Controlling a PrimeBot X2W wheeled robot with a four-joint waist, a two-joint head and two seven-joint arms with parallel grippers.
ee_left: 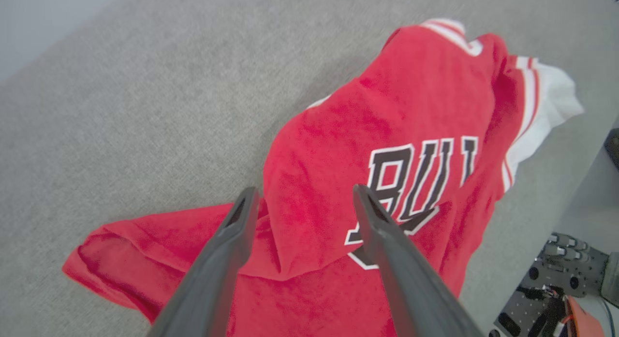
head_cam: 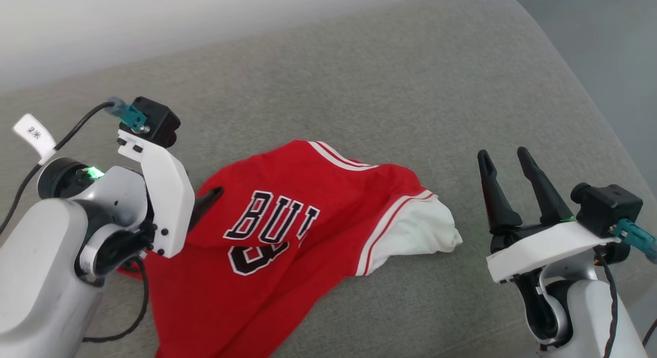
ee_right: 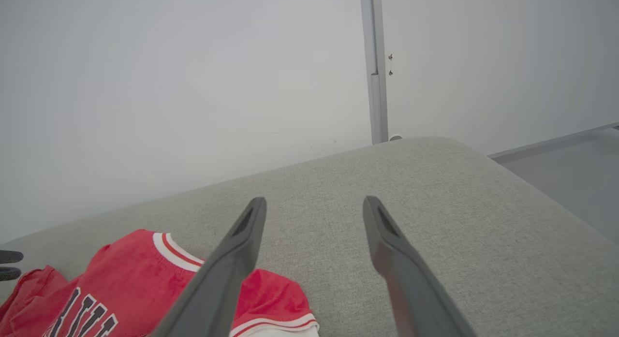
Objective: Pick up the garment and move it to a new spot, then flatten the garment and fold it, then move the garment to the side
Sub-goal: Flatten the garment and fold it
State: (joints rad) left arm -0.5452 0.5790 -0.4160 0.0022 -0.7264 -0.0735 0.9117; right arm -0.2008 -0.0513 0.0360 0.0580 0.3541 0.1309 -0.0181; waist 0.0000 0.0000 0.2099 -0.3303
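The garment (head_cam: 287,234), a red jersey with black white-outlined lettering and a white sleeve part (head_cam: 426,234), lies crumpled on the grey cushioned surface (head_cam: 359,80). My left gripper (ee_left: 304,193) is open over its left part, with red cloth (ee_left: 396,95) showing under and between the spread fingers. I cannot tell whether the tips touch it. In the head view one dark finger (head_cam: 206,201) pokes out from behind the white wrist bracket. My right gripper (head_cam: 504,155) stands open to the right of the garment, apart from it, over bare cushion (ee_right: 314,201). The garment (ee_right: 121,264) shows at that view's lower left.
The grey surface curves down at its right edge toward a grey floor (head_cam: 616,50). A pale wall (ee_right: 193,85) with a vertical strip (ee_right: 375,66) stands behind it. Dark equipment (ee_left: 556,288) sits on the floor at the lower right of the left wrist view.
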